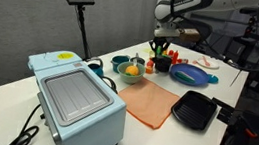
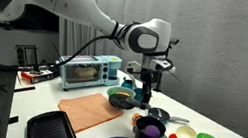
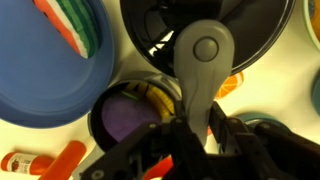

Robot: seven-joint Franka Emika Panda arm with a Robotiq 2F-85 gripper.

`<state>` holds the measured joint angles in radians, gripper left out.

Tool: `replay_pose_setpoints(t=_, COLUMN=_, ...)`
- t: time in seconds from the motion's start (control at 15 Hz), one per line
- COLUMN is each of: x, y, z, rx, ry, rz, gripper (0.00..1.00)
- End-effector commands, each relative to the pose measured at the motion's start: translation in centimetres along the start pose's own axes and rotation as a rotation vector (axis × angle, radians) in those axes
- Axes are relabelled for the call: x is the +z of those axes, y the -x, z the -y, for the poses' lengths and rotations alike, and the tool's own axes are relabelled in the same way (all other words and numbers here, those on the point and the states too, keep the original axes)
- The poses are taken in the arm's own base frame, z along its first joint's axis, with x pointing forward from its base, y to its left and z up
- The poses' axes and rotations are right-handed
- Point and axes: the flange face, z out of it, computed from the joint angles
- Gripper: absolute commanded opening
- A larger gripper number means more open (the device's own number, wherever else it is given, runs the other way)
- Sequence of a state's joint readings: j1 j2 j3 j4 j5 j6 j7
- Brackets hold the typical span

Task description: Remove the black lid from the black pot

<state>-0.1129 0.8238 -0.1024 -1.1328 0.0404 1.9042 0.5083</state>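
Pretty bright and even in an exterior view, white counter [image 1: 8, 79] close to blown out, just soft shadows tucked under the toaster oven [image 1: 75, 101], so probably lit from overhead. Dark, murky background behind. Noticeably dimmer room in an exterior view [image 2: 209, 106], same counter catching most of the light, blacks crushed at the left edge. Wrist view way too close: soft all over, hand [image 3: 195, 130] a dark out-of-focus blob at the bottom, blue plate [image 3: 40, 80] rim bent by wide-angle distortion. Low-res and a bit grainy everywhere, no harsh glare.
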Motion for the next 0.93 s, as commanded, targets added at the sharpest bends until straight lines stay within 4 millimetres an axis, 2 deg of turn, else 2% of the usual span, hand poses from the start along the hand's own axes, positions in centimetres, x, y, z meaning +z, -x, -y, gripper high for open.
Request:
replay_pose_setpoints(t=0.0, x=0.5, y=2.6, z=2.4, rx=-0.096, ry=0.025, rz=-0.011, gripper=0.07)
replay_pose_setpoints(t=0.2, x=1.2, y=4.4, z=4.5, rx=-0.029, ry=0.004, rz=0.007, gripper=0.07)
replay_pose_setpoints(t=0.53, x=2.1, y=6.7, z=7.1, rx=0.213, ry=0.018, rz=0.002, gripper=0.07)
replay_pose_setpoints(t=0.6, x=2.1, y=7.3, z=7.4, rx=0.239, ry=0.033, rz=0.005, gripper=0.07)
replay_pose_setpoints(t=0.67, x=1.3, y=8.4, z=6.4, rx=0.240, ry=0.049, rz=0.010, gripper=0.07)
replay_pose_setpoints(t=0.87, x=1.1, y=10.4, z=6.4, rx=0.229, ry=0.074, rz=0.000, gripper=0.07)
